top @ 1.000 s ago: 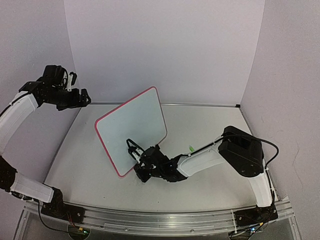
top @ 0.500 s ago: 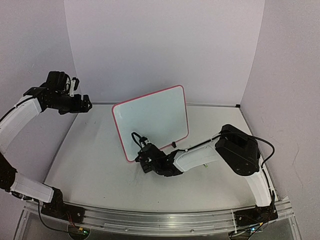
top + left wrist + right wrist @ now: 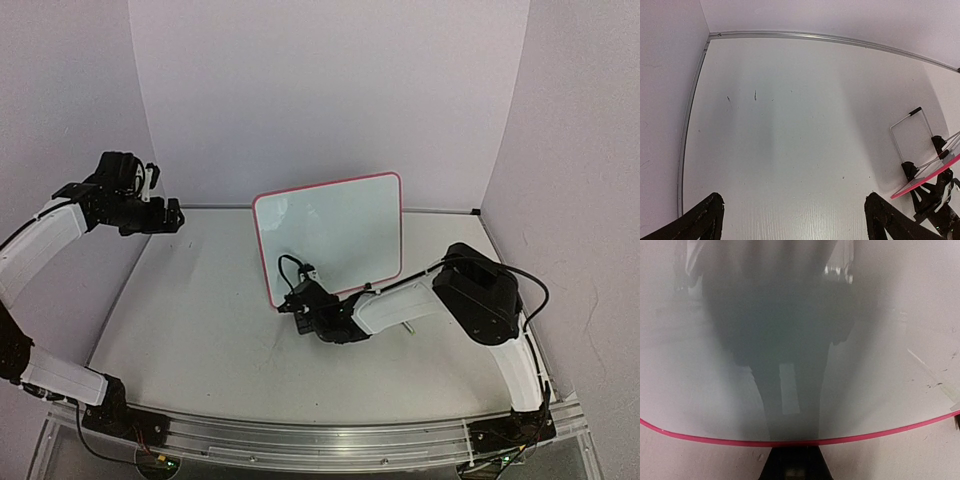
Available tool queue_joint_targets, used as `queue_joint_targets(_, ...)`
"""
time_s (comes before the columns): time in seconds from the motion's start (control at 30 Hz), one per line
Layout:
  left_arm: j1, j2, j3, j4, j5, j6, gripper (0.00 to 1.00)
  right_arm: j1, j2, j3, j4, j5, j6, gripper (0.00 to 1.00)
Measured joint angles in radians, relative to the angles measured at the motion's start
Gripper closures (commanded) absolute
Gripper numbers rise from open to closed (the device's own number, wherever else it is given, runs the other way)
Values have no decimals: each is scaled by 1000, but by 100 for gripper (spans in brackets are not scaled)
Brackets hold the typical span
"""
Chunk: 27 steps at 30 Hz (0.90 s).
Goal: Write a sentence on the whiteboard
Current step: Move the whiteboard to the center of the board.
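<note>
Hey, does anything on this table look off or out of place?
Slightly. The white rectangular whiteboard with a pink-red frame stands a little askew, top edge slanting, its bottom edge pushed near the lower left corner by the right claw. Its face is blank, with faint scuff marks near one edge.

We see a white tabletop, pale lilac walls behind it, an aluminium rail along its near edge, and dark specks.

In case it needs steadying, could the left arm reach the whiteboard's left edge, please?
Probably yes: only bare table lies between the open left end effector and the whiteboard; the right end effector is at its bottom edge.
</note>
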Motion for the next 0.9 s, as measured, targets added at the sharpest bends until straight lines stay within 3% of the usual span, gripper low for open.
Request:
queue_joint_targets(0.13, 0, 0, -16, 18, -4, 1, 2, -14, -24, -29, -3, -8, 12, 46)
queue_joint_targets(0.33, 0, -1, -56, 43, -19, 7, 2, -18, -159, -164, -16, -92, -31, 32)
queue_joint_targets(0.53, 0, -2, -82, 59, -40, 24, 2, 14, -396, -285, -58, -162, -69, 38)
queue_joint_targets(0.7, 0, -2, -105, 83, -54, 27, 2, 10, -559, -270, -238, -178, -84, 44)
queue_joint_targets(0.9, 0, -2, -117, 104, -52, 42, 1, -151, -685, -273, -457, -304, -88, 45)
